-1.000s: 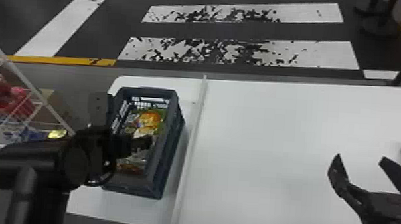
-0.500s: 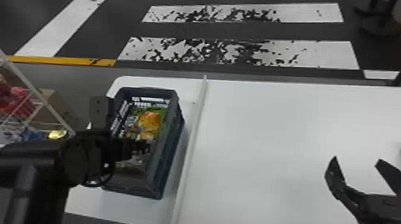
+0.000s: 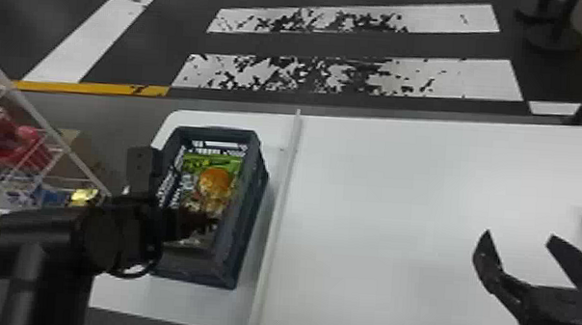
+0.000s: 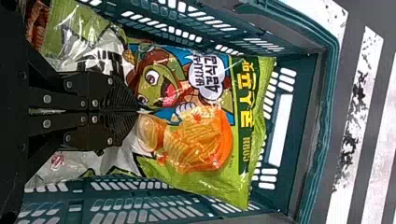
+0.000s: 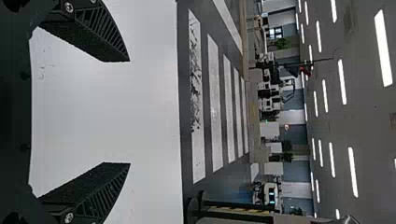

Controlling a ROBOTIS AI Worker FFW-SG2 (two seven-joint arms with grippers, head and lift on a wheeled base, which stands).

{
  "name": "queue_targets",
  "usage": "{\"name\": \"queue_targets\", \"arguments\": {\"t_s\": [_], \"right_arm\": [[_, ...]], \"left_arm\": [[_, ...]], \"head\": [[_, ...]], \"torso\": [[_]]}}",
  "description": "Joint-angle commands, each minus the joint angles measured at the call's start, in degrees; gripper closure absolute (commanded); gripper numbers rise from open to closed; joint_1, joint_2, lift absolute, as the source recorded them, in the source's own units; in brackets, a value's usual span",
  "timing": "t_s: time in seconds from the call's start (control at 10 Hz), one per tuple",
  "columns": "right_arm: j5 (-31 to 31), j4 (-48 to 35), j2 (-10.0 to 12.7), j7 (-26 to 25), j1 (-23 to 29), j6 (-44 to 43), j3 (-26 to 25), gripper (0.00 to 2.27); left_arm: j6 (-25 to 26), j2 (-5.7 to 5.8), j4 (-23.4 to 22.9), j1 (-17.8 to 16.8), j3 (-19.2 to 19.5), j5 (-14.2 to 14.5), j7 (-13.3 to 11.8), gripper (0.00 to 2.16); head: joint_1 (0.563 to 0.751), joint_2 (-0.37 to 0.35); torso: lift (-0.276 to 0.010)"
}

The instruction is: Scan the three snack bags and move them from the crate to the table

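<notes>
The left pincer [image 4: 139, 112] is apparently pinching the green snack bag [image 4: 198, 140] inside the crate [image 3: 248, 215]; the right pincer [image 3: 519, 234] is hanging spread over the bench [image 3: 389, 194]. Picking seems underway, lifting clear for scanning next.

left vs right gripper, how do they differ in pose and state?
Left gripper has its fingers together; right gripper has its fingers spread wide with nothing between them.
Left is down in the crate, at a green snack bag; right hangs over the table.
Both have two black fingers.
</notes>
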Motion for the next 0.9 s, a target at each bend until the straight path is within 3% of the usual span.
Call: {"name": "queue_targets", "arguments": {"t_s": [0.0,0.5,0.8], "right_arm": [[0.0,-0.5,0.0,-0.1,0.5,-0.3,-0.2,0.09],[-0.7,-1.4,0.1,-0.5,1.9,-1.2,-0.8,0.09],[-1.1,-1.9,0.0,-0.5,2.4,-1.6,-1.1,0.09]], "left_arm": [[-0.3,-0.56,-3.9,1.8,1.7,0.8,0.1,2.04],[-5.0,-2.41,-17.6,9.1,4.5,2.1,1.2,2.04],[-7.7,-2.5,-22.5,11.7,5.1,2.0,2.6,2.04]], "head": [[0.695,0.219],[0.695,0.213],[0.695,0.213]], "torso": [[-0.062],[-0.062],[-0.062]]}}
